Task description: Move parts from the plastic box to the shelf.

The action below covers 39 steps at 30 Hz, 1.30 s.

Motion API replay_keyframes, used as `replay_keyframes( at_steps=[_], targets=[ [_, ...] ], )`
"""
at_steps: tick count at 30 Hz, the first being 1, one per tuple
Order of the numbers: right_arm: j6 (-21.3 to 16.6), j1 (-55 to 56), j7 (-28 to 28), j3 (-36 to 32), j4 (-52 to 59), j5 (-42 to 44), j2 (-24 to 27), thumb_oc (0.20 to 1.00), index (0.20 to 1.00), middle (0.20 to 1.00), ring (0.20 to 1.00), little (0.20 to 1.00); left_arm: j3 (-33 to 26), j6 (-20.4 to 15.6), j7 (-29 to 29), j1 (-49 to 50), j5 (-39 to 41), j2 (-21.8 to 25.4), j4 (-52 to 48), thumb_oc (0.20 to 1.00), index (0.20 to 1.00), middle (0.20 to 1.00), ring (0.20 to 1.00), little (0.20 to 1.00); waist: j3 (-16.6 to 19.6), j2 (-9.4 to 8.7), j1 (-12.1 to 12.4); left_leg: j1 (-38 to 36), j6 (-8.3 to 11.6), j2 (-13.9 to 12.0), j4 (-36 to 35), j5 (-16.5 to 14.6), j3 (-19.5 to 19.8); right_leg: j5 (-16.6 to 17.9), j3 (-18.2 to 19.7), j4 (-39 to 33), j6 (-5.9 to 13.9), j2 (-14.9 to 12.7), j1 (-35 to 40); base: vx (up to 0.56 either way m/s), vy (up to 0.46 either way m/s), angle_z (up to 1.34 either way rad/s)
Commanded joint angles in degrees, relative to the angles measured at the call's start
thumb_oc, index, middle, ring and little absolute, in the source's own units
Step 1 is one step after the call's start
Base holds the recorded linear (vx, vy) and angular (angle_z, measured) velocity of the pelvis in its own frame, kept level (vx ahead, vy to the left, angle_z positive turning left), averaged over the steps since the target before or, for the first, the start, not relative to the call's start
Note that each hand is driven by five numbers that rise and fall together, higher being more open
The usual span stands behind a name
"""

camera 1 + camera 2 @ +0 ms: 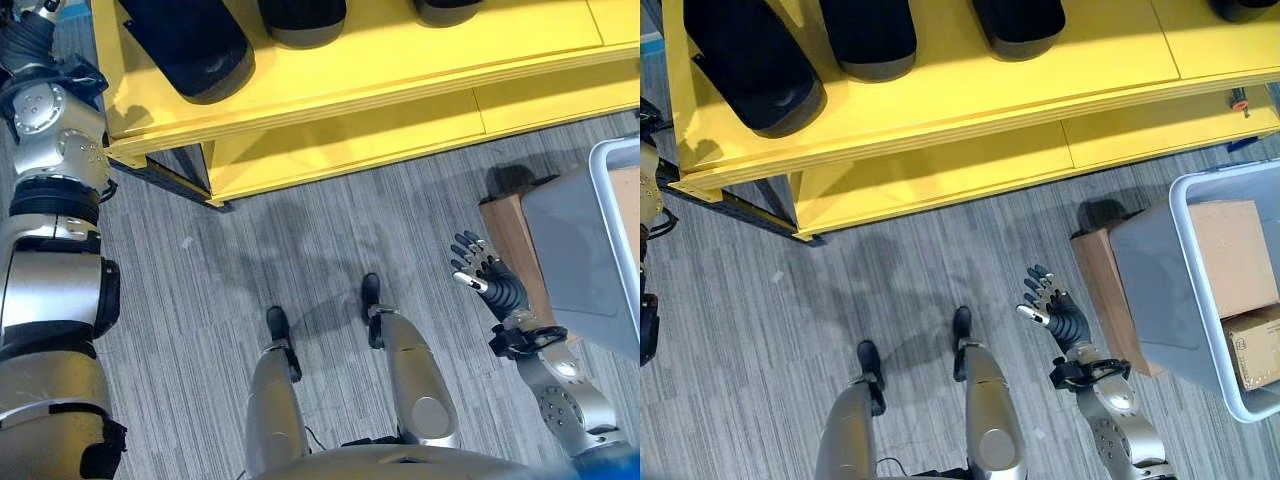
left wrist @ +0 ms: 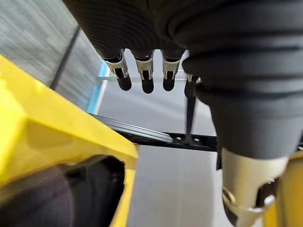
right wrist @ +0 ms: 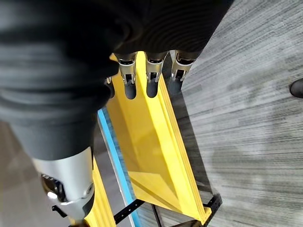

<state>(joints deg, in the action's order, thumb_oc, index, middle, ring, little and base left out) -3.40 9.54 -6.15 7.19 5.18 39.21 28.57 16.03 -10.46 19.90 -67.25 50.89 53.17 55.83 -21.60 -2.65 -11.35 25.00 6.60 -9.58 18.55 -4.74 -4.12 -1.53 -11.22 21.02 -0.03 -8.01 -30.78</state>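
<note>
Right hand (image 1: 1055, 308) spread, empty, over floor (image 1: 790, 320) beside box (image 1: 1200, 290). Left hand (image 2: 142, 75) fingers relaxed, empty, near shelf (image 1: 940, 90) holding black parts (image 1: 750, 60).

Ahead of the right hand (image 1: 1050, 303) stands the shelf (image 1: 940, 100) carrying parts (image 1: 750, 65) in a row; the plastic box (image 1: 1185, 290), holding cardboard boxes (image 1: 1232, 255), sits just to its right.

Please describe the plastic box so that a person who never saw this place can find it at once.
Start at the yellow shelf with its black parts. On the grey floor, to the robot's right, past its right hand, stands the plastic box. It is pale grey-blue with cardboard boxes inside, unlike the brown block beside it.
</note>
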Motion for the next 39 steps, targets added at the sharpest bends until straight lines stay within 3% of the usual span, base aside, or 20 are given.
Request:
replay_keyframes(
  at_steps=[1,2,3,5,6,14,19,25,30,34,39],
  targets=[
    [-2.15,2.93,-0.97,-2.00,1.35,0.78,3.08,1.000,1.000,1.000,1.000,1.000,0.27,-4.37,-0.40,-3.13,-6.78,4.35,-3.09,1.000,1.000,1.000,1.000,1.000,3.95,1.29,0.03,-5.83,1.17,-2.82,3.70,-7.32,3.14,2.14,2.82,-3.26,10.03,-5.57,3.59,-0.02,-0.009,0.04],
    [-2.16,2.80,-1.09,-2.04,1.16,0.70,3.24,1.000,1.000,1.000,1.000,1.000,1.51,-4.15,-0.55,-3.07,-9.37,5.03,-4.24,1.000,1.000,1.000,1.000,1.000,4.07,1.52,0.20,-6.41,1.25,-2.73,3.16,-7.07,3.12,2.22,2.72,-3.54,10.02,-5.64,4.19,-0.11,-0.011,0.09],
    [-2.40,3.05,-1.77,-2.81,1.32,0.24,3.60,1.000,1.000,1.000,1.000,1.000,3.48,-4.56,0.08,-1.06,-16.16,7.24,-11.39,1.000,1.000,1.000,1.000,1.000,3.92,1.28,0.74,-7.29,1.24,-2.15,1.51,-4.80,2.97,3.99,1.86,-4.99,9.40,-6.48,5.65,-0.12,-0.018,0.14],
    [-2.46,3.14,-1.96,-2.91,1.23,-0.03,3.55,1.000,1.000,1.000,1.000,1.000,3.41,-4.63,0.10,0.67,-18.43,8.01,-14.32,1.000,1.000,1.000,1.000,1.000,3.87,1.29,0.91,-7.95,1.30,-2.10,0.78,-4.39,3.07,4.11,1.60,-5.38,9.40,-6.60,6.50,-0.06,-0.018,0.17],
    [-2.52,3.59,-2.50,-3.37,1.34,-0.31,3.22,1.000,1.000,1.000,1.000,1.000,2.24,-5.41,0.35,4.75,-21.76,8.64,-20.32,1.000,1.000,1.000,1.000,1.000,3.85,1.43,1.62,-9.17,1.41,-2.12,-0.37,-3.86,3.24,4.16,1.06,-6.06,9.42,-6.83,8.10,0.00,-0.012,0.16],
    [-2.34,5.26,-3.53,-4.17,1.81,-1.62,2.05,1.000,1.000,1.000,1.000,1.000,-5.76,-5.76,-1.08,23.51,-33.54,6.47,-37.02,1.000,1.000,1.000,1.000,1.000,4.71,2.09,2.87,-13.93,1.55,-1.93,-4.24,-2.59,3.33,4.12,-0.32,-8.07,9.52,-7.16,13.30,0.02,0.003,0.09],
    [-1.99,6.19,-4.26,-5.21,2.54,-2.14,1.36,1.000,1.000,1.000,1.000,1.000,-11.30,-5.74,-2.91,36.25,-42.20,0.16,-48.08,1.000,1.000,1.000,1.000,1.000,6.16,2.59,3.17,-17.19,1.38,-2.16,-6.36,-2.49,2.52,3.82,-0.64,-9.11,9.77,-7.30,15.90,0.05,0.029,0.02],
    [-1.89,7.12,-4.62,-5.98,4.18,-2.98,-0.17,1.000,1.000,1.000,1.000,1.000,-10.51,-5.44,-3.77,43.51,-52.53,-12.38,-56.56,1.000,1.000,1.000,1.000,1.000,7.98,2.48,2.61,-19.19,0.98,-1.82,-7.25,-3.09,1.63,3.20,-0.22,-8.98,10.01,-7.71,17.03,0.06,0.026,0.01],
    [-2.02,7.46,-4.18,-6.51,5.17,-3.49,-0.51,1.000,1.000,1.000,1.000,1.000,-10.17,-5.25,-3.87,46.35,-57.10,-15.18,-59.40,1.000,1.000,1.000,1.000,1.000,8.79,2.41,2.45,-19.66,0.70,-2.04,-7.27,-3.40,1.21,3.02,0.10,-9.08,10.19,-7.60,17.16,0.03,0.006,-0.03],
    [-2.77,7.89,-3.29,-7.13,5.89,-3.78,-0.99,1.000,1.000,1.000,1.000,1.000,-10.27,-5.80,-4.69,51.50,-55.72,-19.21,-62.24,1.000,1.000,1.000,1.000,1.000,9.42,2.03,2.49,-20.01,0.45,-2.05,-7.62,-3.50,0.89,2.90,0.37,-9.25,10.21,-7.45,17.23,0.04,0.004,-0.10],
    [-3.00,7.93,-2.51,-6.72,6.07,-3.74,-1.12,1.000,1.000,1.000,1.000,1.000,-9.38,-5.16,-4.48,52.89,-55.60,-21.05,-61.00,1.000,1.000,1.000,1.000,1.000,9.36,1.69,2.32,-19.76,0.28,-2.04,-7.09,-3.70,0.72,2.85,0.93,-9.18,10.10,-7.32,16.77,0.01,-0.001,-0.01]
  ],
)
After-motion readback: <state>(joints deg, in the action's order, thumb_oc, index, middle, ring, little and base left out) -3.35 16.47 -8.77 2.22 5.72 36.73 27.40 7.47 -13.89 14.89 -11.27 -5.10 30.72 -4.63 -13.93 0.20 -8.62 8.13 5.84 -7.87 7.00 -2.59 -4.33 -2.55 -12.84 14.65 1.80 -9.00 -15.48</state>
